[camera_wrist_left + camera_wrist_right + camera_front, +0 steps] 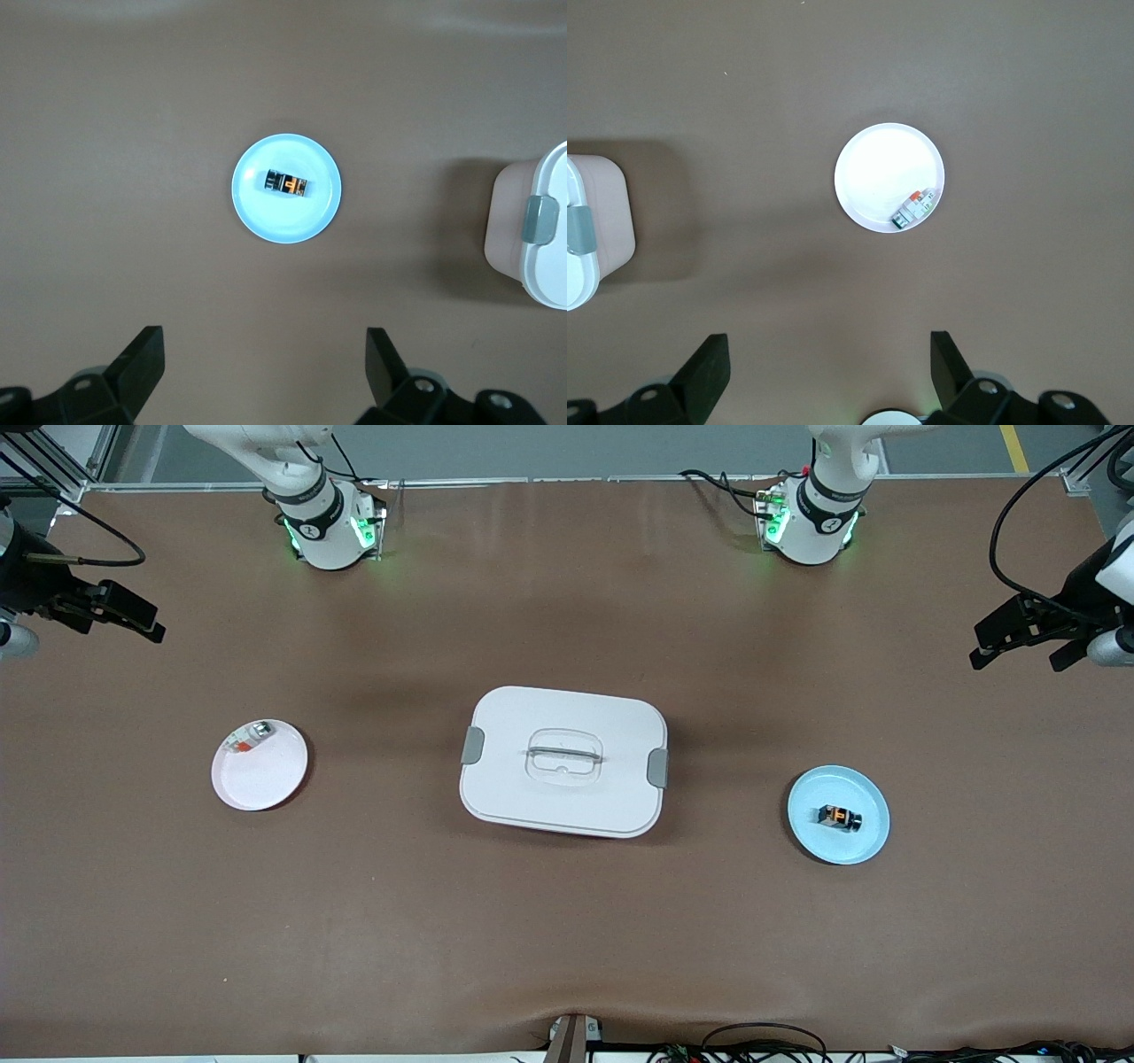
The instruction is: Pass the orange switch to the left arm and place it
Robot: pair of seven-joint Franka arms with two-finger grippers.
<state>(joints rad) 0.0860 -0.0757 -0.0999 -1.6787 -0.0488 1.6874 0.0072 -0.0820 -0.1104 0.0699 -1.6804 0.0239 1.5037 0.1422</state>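
A black-and-orange battery (839, 816) lies on a light blue plate (824, 846) toward the left arm's end of the table. The white box (563, 760) with grey clasps stands mid-table. My left gripper (1017, 657) is open and empty, held high over bare table off the left arm's end. The left wrist view shows the battery (286, 184) on its plate (283, 221), well clear of my open left gripper (264, 359). My right gripper (120, 624) is open and empty, high over the right arm's end; in its own wrist view the right gripper (830, 363) is open.
A pale pink plate (261, 779) toward the right arm's end holds a small clear-and-silver piece (248, 737) with a red bit; the plate (877, 168) and piece (914, 209) show in the right wrist view. A box corner shows in both wrist views (540, 239) (594, 230).
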